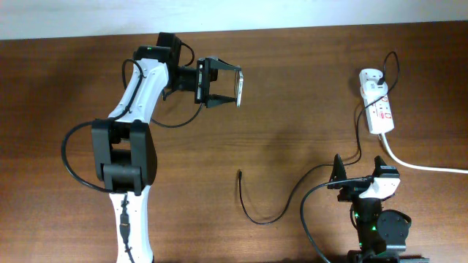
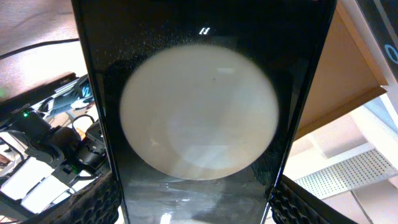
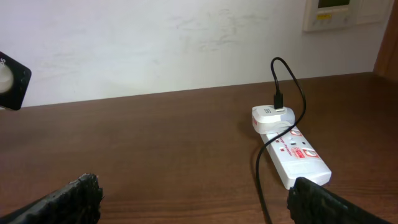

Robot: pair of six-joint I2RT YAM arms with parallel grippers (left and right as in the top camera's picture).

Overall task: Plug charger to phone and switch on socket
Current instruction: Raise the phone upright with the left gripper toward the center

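My left gripper (image 1: 232, 86) is shut on the black phone (image 1: 238, 88) and holds it on edge above the table at the back centre. In the left wrist view the phone (image 2: 199, 112) fills the frame between the fingers, with a large white circle on its face. The white socket strip (image 1: 379, 111) lies at the back right with the white adapter (image 1: 371, 76) plugged in. The thin black charger cable (image 1: 292, 197) runs across the table to its plug tip (image 1: 240, 174). My right gripper (image 1: 360, 175) is open and empty at the front right, near the socket (image 3: 298, 155).
The socket's thick white cord (image 1: 424, 166) runs off to the right edge. The wall stands behind the table's far edge (image 3: 155, 94). The left arm's body (image 1: 128, 153) occupies the left side of the table.
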